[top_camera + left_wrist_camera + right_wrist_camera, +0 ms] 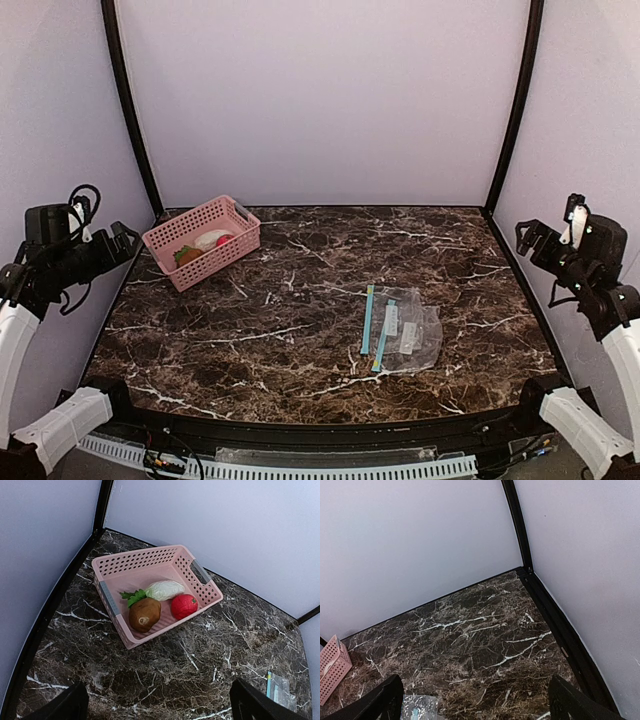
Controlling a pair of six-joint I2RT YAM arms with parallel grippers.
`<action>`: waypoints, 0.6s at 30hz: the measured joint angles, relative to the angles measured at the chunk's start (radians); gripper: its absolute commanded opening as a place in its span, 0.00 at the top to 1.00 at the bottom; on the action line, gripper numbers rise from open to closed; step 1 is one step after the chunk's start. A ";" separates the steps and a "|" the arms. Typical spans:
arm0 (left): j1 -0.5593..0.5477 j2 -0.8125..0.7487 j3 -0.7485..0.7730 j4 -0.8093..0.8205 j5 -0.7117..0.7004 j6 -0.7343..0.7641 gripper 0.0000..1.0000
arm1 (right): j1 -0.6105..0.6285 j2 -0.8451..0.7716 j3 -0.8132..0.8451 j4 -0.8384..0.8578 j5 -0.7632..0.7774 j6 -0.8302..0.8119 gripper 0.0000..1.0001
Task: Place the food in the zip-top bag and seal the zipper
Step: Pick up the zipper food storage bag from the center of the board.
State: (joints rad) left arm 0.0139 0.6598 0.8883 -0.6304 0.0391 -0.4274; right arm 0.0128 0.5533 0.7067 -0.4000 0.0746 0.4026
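The food (205, 243) is seen in the pink basket (216, 266) at upper left, none bagged yet, the zip-top bag (412, 330) is laid unfilled right of centre, and the left gripper (161, 706) and right gripper (475, 700) are held spread, empty.

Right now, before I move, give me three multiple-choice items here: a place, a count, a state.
1. Where is the food? A in the pink basket; B in the zip-top bag; C loose on the table.
2. How many food pieces? A two; B four; C six.
3. The left gripper and right gripper are: A open, empty; B shut on the bag; C shut, empty.
A: all pieces lie inside the basket, the bag apart. B: potato, red ball, whitish piece, green sprig. A: jaws wide, nothing between.
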 measured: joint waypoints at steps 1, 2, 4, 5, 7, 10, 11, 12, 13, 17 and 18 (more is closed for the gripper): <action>0.000 0.003 0.006 -0.013 0.004 0.000 0.00 | 0.000 0.005 0.003 -0.016 0.000 0.000 0.01; 0.000 0.005 0.010 -0.017 0.006 0.000 0.00 | 0.000 0.010 0.006 -0.030 -0.002 0.000 0.01; 0.000 0.006 0.015 -0.025 0.006 0.000 0.00 | 0.000 0.017 0.013 -0.057 -0.005 0.000 0.01; 0.000 0.006 0.018 -0.031 0.006 0.000 0.00 | 0.000 0.017 0.017 -0.069 -0.007 0.000 0.01; 0.000 0.005 0.023 -0.041 0.006 0.000 0.00 | 0.000 0.016 0.023 -0.088 -0.011 -0.002 0.01; 0.000 -0.007 0.024 -0.050 0.007 0.000 0.00 | 0.000 0.016 0.049 -0.126 -0.027 -0.009 0.01; 0.000 -0.013 0.024 -0.052 0.009 0.001 0.00 | 0.000 0.017 0.058 -0.133 -0.040 -0.014 0.01; 0.000 -0.018 0.024 -0.052 0.013 0.002 0.00 | 0.000 0.018 0.067 -0.138 -0.056 -0.019 0.03; 0.000 -0.024 0.024 -0.051 0.024 0.006 0.00 | 0.000 0.021 0.075 -0.142 -0.071 -0.021 0.06; 0.000 -0.027 0.021 -0.040 0.112 0.014 0.08 | 0.000 0.074 0.115 -0.171 -0.177 -0.023 0.18; 0.000 -0.018 0.016 -0.036 0.145 0.014 0.09 | 0.000 0.105 0.122 -0.177 -0.217 -0.010 0.20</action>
State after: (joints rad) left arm 0.0139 0.6418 0.9039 -0.6662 0.1837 -0.4137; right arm 0.0128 0.6582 0.8291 -0.5774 -0.1425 0.3923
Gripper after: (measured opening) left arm 0.938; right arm 0.851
